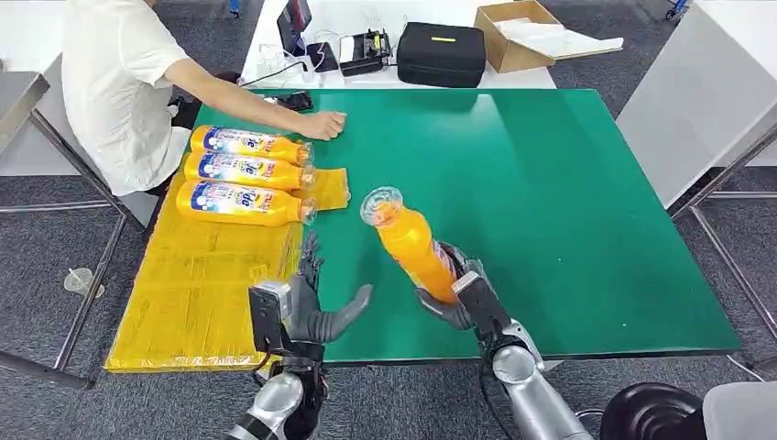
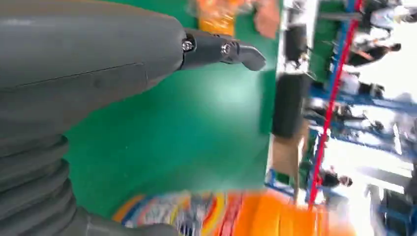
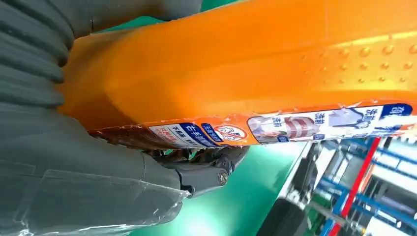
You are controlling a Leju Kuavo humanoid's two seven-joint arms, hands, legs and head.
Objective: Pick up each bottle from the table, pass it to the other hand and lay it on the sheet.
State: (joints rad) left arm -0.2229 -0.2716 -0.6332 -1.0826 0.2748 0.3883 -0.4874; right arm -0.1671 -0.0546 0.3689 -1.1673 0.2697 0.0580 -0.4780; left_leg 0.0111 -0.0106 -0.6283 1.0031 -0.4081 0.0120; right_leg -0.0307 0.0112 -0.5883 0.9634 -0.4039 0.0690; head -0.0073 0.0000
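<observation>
Right hand (image 1: 455, 295) grips an orange plastic bottle (image 1: 410, 240) by its lower body, fingers wrapped around it; bottle lifted over the green table (image 1: 568, 220), tilted, clear cap end up and leaning toward the left hand. Right wrist view: glossy orange body (image 3: 255, 64) with raised dots and a printed label strip, dark fingers (image 3: 206, 172) under it. Left hand (image 1: 307, 307) holds nothing, fingers spread, thumb out toward the bottle, not touching it, at the edge of the sheet (image 1: 192, 293). Sheet is yellow, crinkled, plastic-looking; three like bottles (image 1: 243, 171) lie on it side by side. A person's hand (image 1: 322, 125) rests on the table near them
</observation>
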